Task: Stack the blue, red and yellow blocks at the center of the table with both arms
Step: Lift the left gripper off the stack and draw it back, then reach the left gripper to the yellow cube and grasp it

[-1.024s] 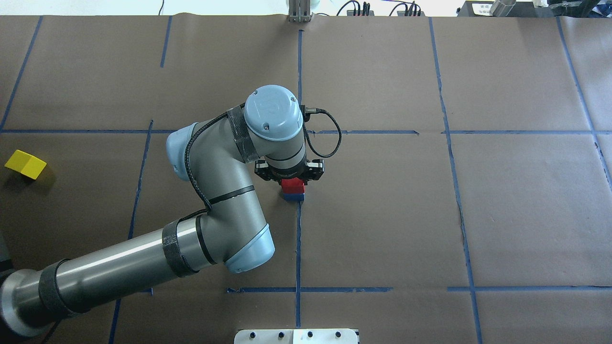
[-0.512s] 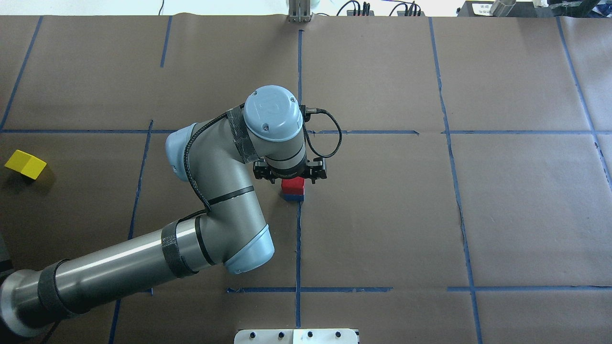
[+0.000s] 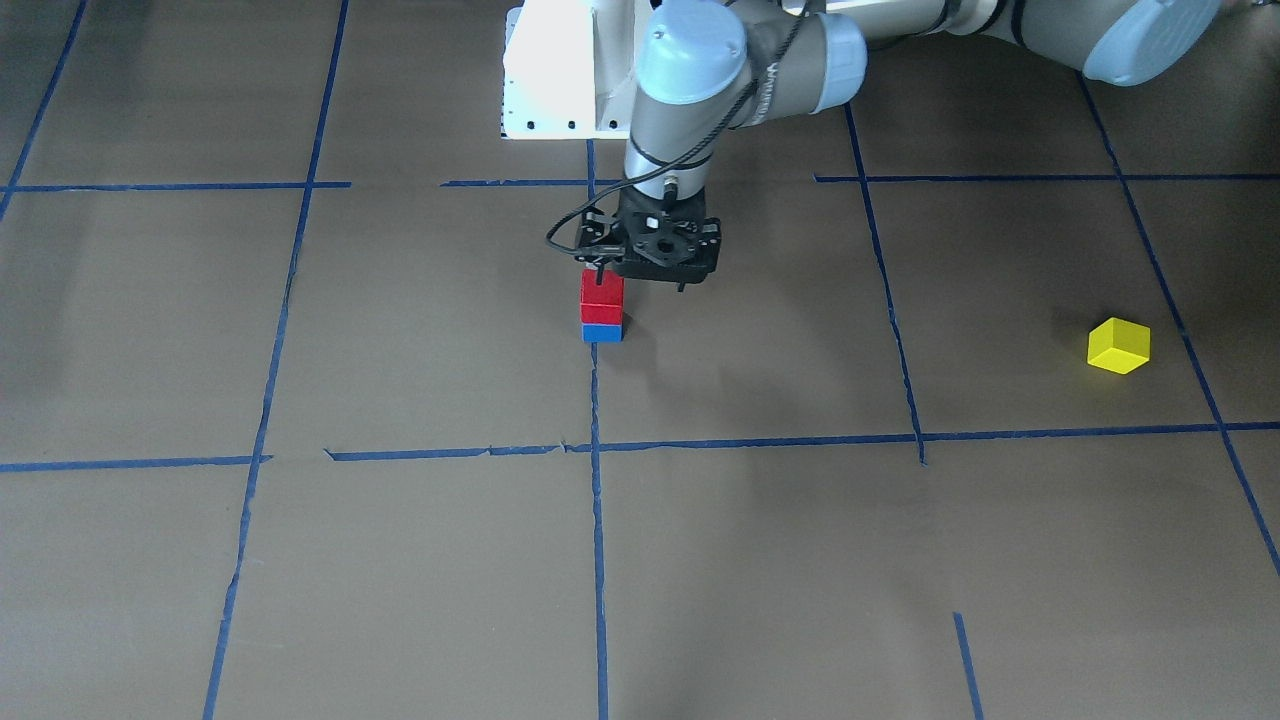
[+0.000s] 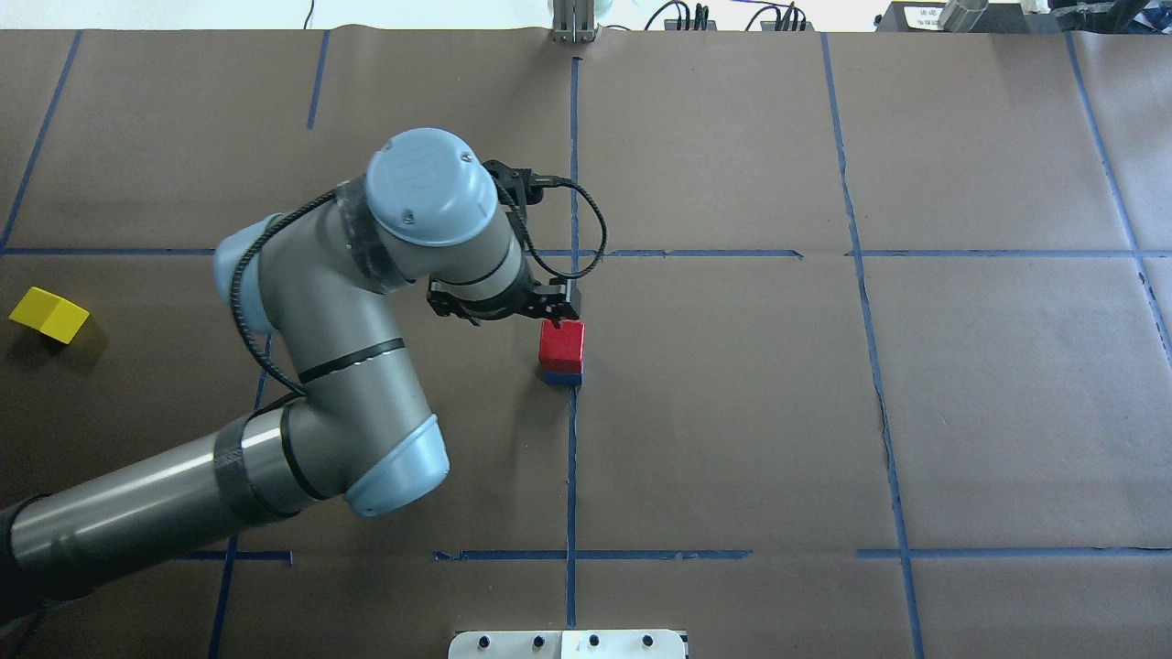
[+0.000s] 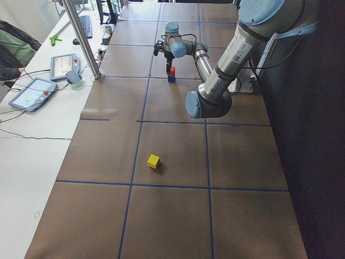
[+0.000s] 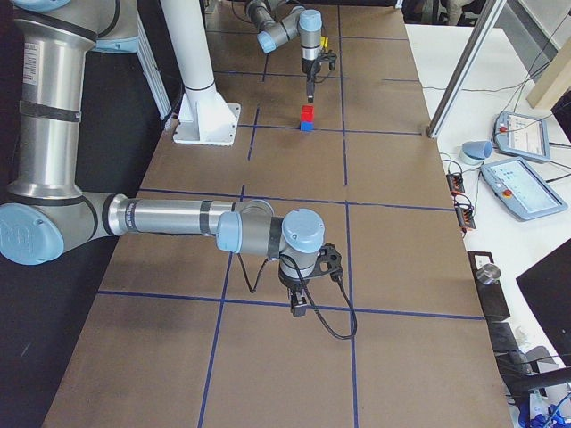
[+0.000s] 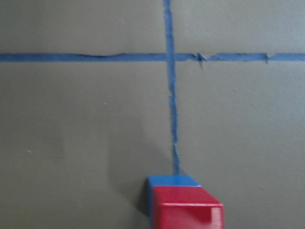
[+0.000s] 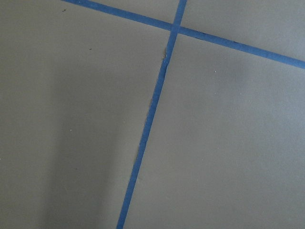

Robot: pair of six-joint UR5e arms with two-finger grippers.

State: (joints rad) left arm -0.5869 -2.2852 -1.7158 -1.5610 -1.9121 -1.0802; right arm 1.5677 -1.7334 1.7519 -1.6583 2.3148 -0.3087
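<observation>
A red block [image 4: 560,342] sits on top of a blue block [image 4: 560,376] at the table's centre, on a blue tape line. Both also show in the front view, the red block [image 3: 601,290] above the blue block [image 3: 601,332], and at the bottom of the left wrist view [image 7: 188,210]. My left gripper [image 4: 502,309] is open and empty, raised just left of the stack, with one fingertip near the red block's top edge. The yellow block [image 4: 48,314] lies alone at the far left. My right gripper [image 6: 300,308] hangs over bare table far from the blocks; I cannot tell whether it is open.
The table is covered in brown paper with a grid of blue tape lines [image 4: 572,458]. The white robot base plate [image 3: 560,70] is at the robot's side. A metal post [image 5: 81,38] and tablets [image 5: 29,93] stand off the table's far edge.
My left gripper widened off the red block, then rose and shifted left, away from the stack. The red block stays on the blue block. The yellow block has not moved.
</observation>
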